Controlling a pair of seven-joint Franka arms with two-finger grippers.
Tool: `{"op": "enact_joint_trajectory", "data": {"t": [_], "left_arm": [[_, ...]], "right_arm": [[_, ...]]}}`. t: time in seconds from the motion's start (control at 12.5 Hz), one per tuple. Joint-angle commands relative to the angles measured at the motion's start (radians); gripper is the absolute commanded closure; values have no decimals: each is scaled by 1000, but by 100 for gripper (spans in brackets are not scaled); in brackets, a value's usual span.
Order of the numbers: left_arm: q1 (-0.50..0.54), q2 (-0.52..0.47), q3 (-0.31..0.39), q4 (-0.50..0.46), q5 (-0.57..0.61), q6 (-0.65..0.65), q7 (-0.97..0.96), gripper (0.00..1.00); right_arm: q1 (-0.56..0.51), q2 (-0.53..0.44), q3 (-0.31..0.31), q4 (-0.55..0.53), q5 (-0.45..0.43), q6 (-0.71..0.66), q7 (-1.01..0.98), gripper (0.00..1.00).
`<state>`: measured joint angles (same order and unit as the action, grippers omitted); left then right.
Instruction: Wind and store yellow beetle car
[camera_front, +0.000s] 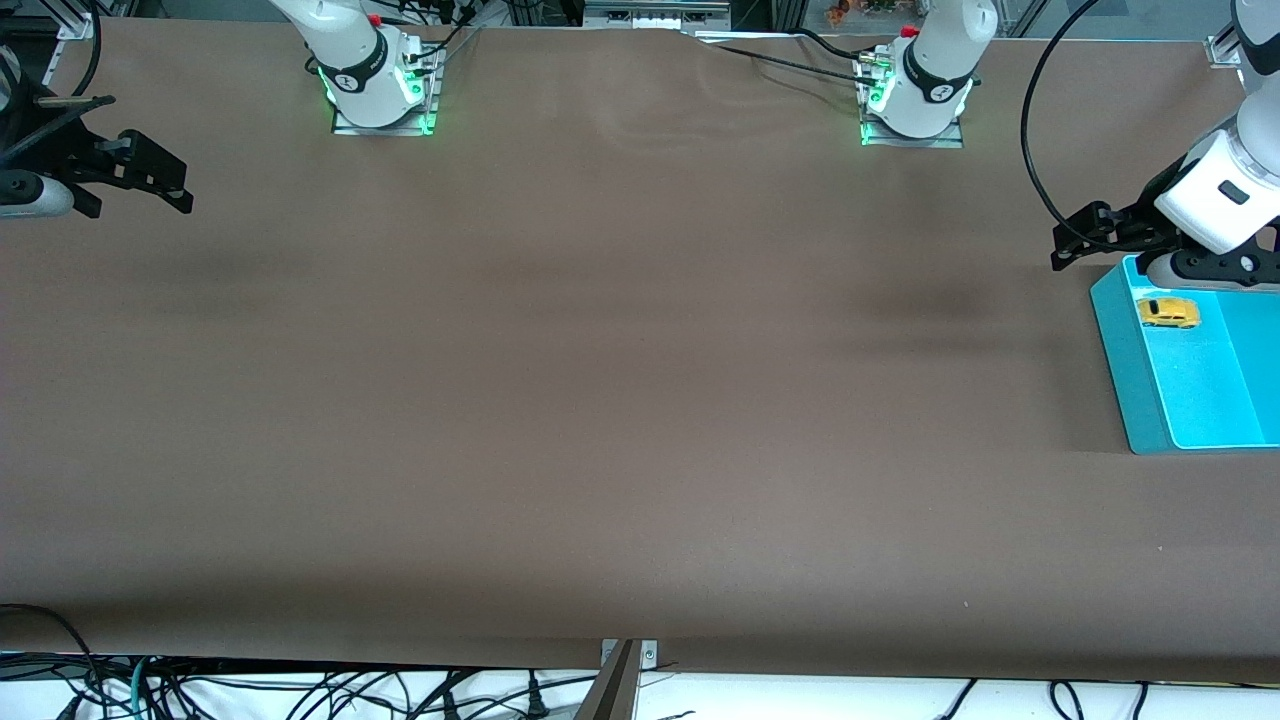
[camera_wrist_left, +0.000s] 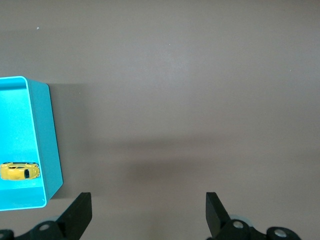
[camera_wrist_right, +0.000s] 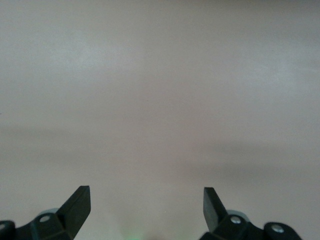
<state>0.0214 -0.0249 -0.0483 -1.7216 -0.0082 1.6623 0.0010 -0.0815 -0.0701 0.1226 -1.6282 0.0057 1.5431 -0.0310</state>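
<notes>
Fingers on both arms stand spread apart with nothing between them: you can see the left gripper (camera_wrist_left: 147, 215) over bare worktop (camera_front: 600, 400) just beside the teal bin (camera_front: 1125, 370), and the right gripper (camera_wrist_right: 146, 207) over bare worktop at the right arm's end, where that arm waits

Your yellow beetle car (camera_front: 1168, 313) already lies inside the bin, on its floor, close to the wall that is farther from the front camera and near the corner under the left arm's wrist. In the left wrist view the car (camera_wrist_left: 20, 171) sits in the bin (camera_wrist_left: 47, 150) off to one side of the fingers (camera_wrist_left: 77, 215), not between them, so the left gripper is aimed past it at open worktop

Its long axis runs along the worktop's length, from one arm's end toward the other. Of the two arms, the left is far nearer; the right is well apart from it

Stored is how the car lies; whether it is wound you cannot tell from this
</notes>
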Motion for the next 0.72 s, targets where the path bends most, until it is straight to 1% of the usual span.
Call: {"op": "enact_joint_trajectory", "data": {"t": [0.0,0.64], "left_arm": [[-4,-7,7,8,-15,-22,-9,0],[11,-4,7,11,-7,-38,-4,0]], "right_arm": [[6,6,-1,18,8,-12,19,0],[6,3,-1,18,10,-14,19,0]]}}
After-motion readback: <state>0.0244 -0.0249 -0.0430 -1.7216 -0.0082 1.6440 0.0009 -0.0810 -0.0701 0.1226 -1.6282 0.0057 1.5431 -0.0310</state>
